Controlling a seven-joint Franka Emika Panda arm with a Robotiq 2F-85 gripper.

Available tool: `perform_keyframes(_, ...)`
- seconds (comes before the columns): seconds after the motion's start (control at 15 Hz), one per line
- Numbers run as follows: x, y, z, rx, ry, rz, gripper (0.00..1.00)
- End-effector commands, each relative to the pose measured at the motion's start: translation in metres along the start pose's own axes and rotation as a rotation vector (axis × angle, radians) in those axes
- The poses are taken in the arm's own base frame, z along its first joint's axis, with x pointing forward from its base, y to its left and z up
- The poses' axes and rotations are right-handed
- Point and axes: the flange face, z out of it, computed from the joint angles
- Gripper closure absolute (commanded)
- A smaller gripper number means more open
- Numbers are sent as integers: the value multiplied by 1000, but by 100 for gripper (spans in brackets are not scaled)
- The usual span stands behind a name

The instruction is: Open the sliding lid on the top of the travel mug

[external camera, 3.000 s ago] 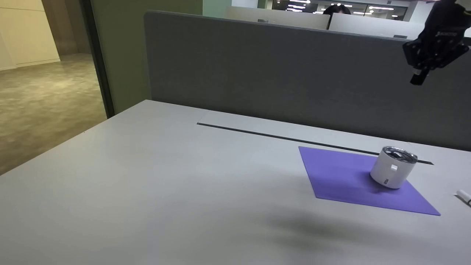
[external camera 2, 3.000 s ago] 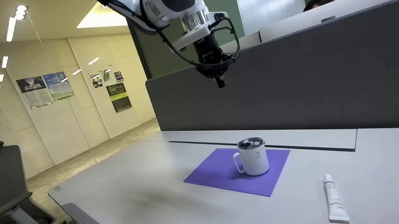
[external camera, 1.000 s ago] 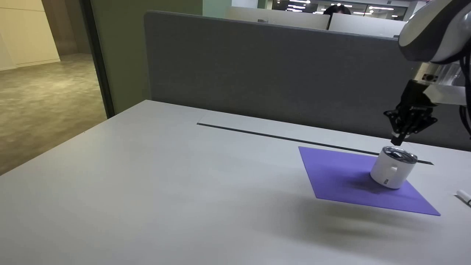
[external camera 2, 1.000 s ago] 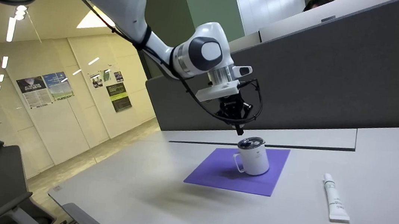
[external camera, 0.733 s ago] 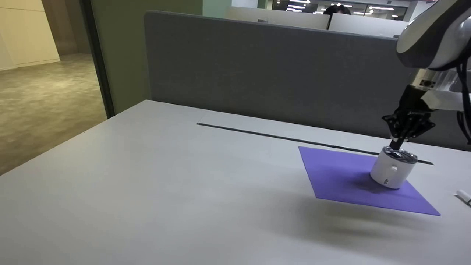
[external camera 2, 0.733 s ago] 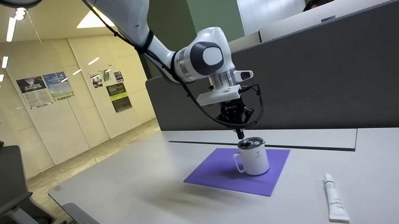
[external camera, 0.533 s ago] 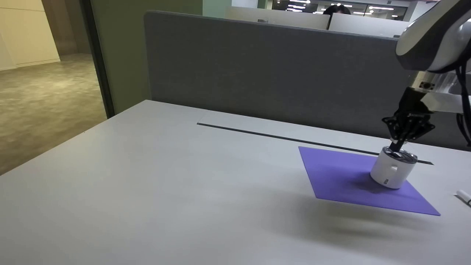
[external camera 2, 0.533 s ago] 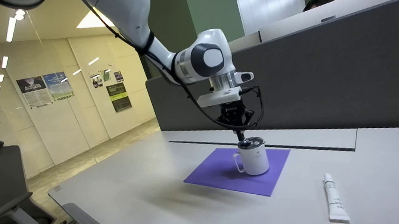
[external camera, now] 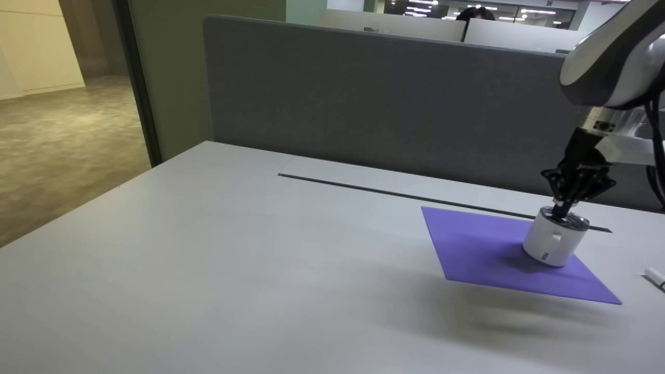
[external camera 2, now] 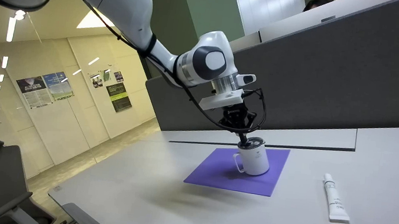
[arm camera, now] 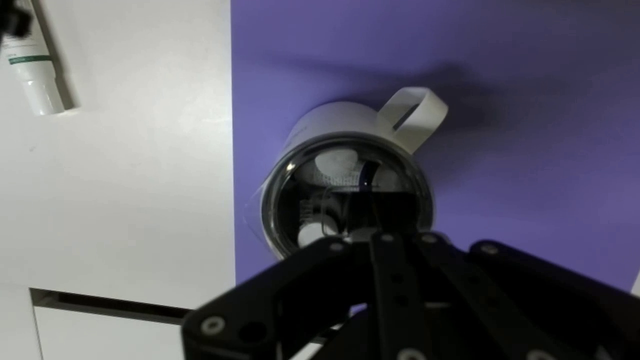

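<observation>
The sliding lid point(arm camera: 330, 182) caps the travel mug point(external camera: 548, 244), which stands upright on the purple mat point(external camera: 478, 244). My gripper point(external camera: 560, 213) has its fingers pressed together, tips down at the lid; whether they touch it I cannot tell, and reflections hide any tab from me.

The step in hand, I judge, is seating those tips against the lid's tab. To do it well I would lower until they bear lightly, then push level along the lid's own track, slowly, never levering upward. Nothing braces the mug, so a hard shove could skate or tip it; I would watch the handle point(arm camera: 427, 117) for any turn.

As for writing: a short dark mark point(external camera: 545, 256) runs sideways low on the mug, too small to read surely. Well apart from the mug, off the mat on the desk point(external camera: 260, 259), lies a white tube point(external camera 2: 336, 199) with a green band point(arm camera: 30, 59) and print I cannot make out. The posters point(external camera 2: 45, 88) far beyond the mug defeat me too.
</observation>
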Motion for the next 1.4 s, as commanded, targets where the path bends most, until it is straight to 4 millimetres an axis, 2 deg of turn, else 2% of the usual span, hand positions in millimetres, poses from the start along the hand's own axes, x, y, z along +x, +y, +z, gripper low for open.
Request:
perform_keyframes(0.0, 0, 5, 3, -5, 6, 7, 100)
perform_keyframes(0.87, -1, 9, 9, -42, 2, -9, 100)
perform_keyframes(1.33, -4, 19, 10, -64, -5, -9, 100)
